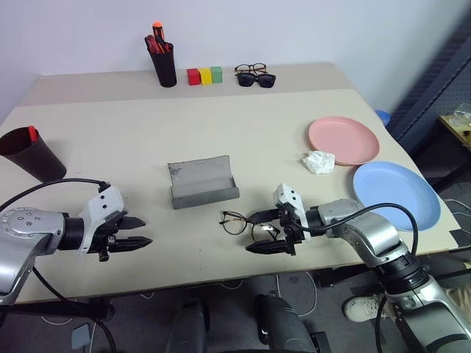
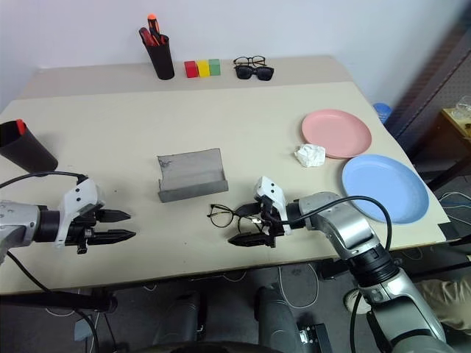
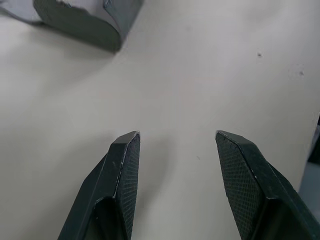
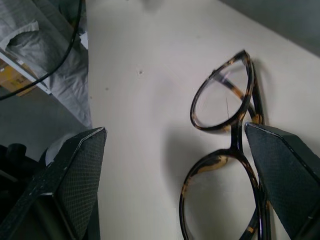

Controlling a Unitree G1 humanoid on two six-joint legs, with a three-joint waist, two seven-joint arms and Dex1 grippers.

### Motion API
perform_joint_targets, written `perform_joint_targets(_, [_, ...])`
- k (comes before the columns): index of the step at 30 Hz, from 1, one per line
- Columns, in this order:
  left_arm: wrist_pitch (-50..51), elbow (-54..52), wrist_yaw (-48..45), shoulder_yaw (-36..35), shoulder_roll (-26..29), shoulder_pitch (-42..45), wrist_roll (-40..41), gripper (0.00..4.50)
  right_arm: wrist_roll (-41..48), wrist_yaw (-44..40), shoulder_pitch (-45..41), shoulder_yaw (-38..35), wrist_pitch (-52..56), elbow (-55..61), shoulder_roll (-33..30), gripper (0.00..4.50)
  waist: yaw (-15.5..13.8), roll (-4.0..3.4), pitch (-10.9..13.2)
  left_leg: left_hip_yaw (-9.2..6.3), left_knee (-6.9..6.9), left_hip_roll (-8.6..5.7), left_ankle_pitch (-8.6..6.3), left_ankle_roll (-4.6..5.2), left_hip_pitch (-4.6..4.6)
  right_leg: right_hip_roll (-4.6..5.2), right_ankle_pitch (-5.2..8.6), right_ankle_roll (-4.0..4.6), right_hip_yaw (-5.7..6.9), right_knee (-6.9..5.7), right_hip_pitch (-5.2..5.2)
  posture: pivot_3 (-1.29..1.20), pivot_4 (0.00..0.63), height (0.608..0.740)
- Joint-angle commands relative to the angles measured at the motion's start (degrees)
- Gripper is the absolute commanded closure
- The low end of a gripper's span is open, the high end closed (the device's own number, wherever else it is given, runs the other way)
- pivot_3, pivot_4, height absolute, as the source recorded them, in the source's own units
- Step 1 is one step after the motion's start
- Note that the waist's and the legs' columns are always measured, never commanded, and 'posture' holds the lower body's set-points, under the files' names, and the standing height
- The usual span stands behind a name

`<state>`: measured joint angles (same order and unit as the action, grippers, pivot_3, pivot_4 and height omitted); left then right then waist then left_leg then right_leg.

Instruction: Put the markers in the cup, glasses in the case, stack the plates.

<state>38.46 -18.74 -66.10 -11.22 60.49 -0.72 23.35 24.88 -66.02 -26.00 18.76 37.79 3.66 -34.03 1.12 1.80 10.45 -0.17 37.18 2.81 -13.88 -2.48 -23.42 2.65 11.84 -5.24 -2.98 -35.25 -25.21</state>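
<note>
Thin dark-framed glasses [image 1: 234, 223] lie on the table near its front edge, in front of the open grey case [image 1: 202, 184]. My right gripper [image 1: 259, 232] is open just to the right of them, with its fingers on either side of the frame's right end; in the right wrist view the glasses [image 4: 225, 150] lie between the fingers, nearer one of them. My left gripper [image 1: 146, 231] hangs open and empty over bare table at the front left. The dark cup [image 1: 29, 156] stands at the left edge with a red-capped marker [image 1: 32, 132] in it. The pink plate [image 1: 343, 140] and the blue plate [image 1: 396, 195] lie side by side at the right.
A crumpled white tissue [image 1: 319, 162] lies beside the pink plate. At the back stand a black pen holder [image 1: 163, 59] with red and orange markers, three coloured blocks [image 1: 204, 76], and two other pairs of glasses [image 1: 254, 76]. The table's front edge runs close under both grippers.
</note>
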Motion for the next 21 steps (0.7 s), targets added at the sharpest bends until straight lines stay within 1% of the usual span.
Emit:
perform_joint_targets(1, [0.6, -2.1, 0.9, -2.7, 0.5, -0.7, 1.2, 2.09, -1.5, -1.0, -1.3, 0.4, -2.2, -1.0, 0.6, 0.00, 0.0, 0.00, 0.0, 0.00, 0.00, 0.00, 0.00, 0.00, 0.00, 0.00, 0.00, 0.00, 0.00, 0.00, 0.00, 0.00, 0.150, 0.740])
perform_joint_targets(5, [1.0, -2.9, 1.8, -3.4, 0.5, -1.6, 1.9, 2.09, -2.7, -1.5, -1.4, 0.8, -3.3, -2.3, 1.2, 0.00, 0.0, 0.00, 0.0, 0.00, 0.00, 0.00, 0.00, 0.00, 0.01, 0.00, 0.00, 0.00, 0.00, 0.00, 0.00, 0.00, 0.150, 0.740])
perform_joint_targets(8, [1.4, -3.4, 2.4, -3.9, 0.5, -2.3, 2.2, 2.04, -3.5, -1.6, -1.3, 0.8, -3.8, -2.9, 1.7, 0.85, 0.0, 0.00, 0.0, 0.00, 0.00, 0.00, 0.00, 0.00, 0.01, 0.00, 0.00, 0.00, 0.00, 0.00, 0.00, 0.00, 0.150, 0.740])
perform_joint_targets(9, [1.4, -3.5, 2.6, -4.0, 0.5, -2.5, 2.2, 2.04, -3.7, -1.6, -1.3, 0.8, -4.1, -3.2, 1.8, 1.42, 0.0, 0.00, 0.0, 0.00, -0.01, 0.00, 0.00, 0.00, 0.01, 0.00, 0.00, 0.00, 0.00, 0.00, 0.00, 0.00, 0.150, 0.740])
perform_joint_targets(11, [1.4, -3.6, 2.8, -4.2, 0.5, -2.9, 2.3, 2.04, -4.1, -1.7, -1.3, 0.8, -4.5, -3.6, 2.1, 2.37, 0.0, 0.00, 0.0, 0.01, -0.01, 0.00, 0.00, 0.00, 0.01, 0.00, 0.00, 0.00, 0.00, 0.00, -0.01, 0.00, 0.150, 0.740])
perform_joint_targets(13, [1.3, -3.5, 3.2, -4.4, 0.6, -3.1, 2.3, 2.04, -4.6, -1.8, -1.3, 0.8, -5.0, -4.1, 2.3, 3.50, 0.0, 0.00, 0.0, 0.01, 0.00, 0.00, 0.00, 0.00, 0.01, 0.00, 0.00, 0.00, 0.00, 0.00, -0.01, 0.00, 0.150, 0.740])
perform_joint_targets(15, [1.3, -3.4, 3.4, -4.5, 0.7, -3.3, 2.4, 2.04, -4.8, -1.9, -1.3, 0.7, -5.1, -4.3, 2.5, 4.45, 0.0, 0.02, 0.0, 0.01, -0.01, 0.00, 0.00, 0.00, 0.02, 0.00, 0.00, 0.01, 0.00, 0.01, 0.00, 0.00, 0.150, 0.740])
perform_joint_targets(21, [1.2, -3.1, 4.4, -4.2, 0.3, -3.2, 2.8, 2.04, -4.1, -1.8, -1.2, -0.9, -5.0, -3.6, 2.2, 4.45, 0.0, 0.02, 0.0, 0.01, 0.00, 0.00, 0.00, -0.01, 0.08, 0.01, 0.00, 0.01, 0.00, 0.02, 0.05, 0.00, 0.150, 0.740])
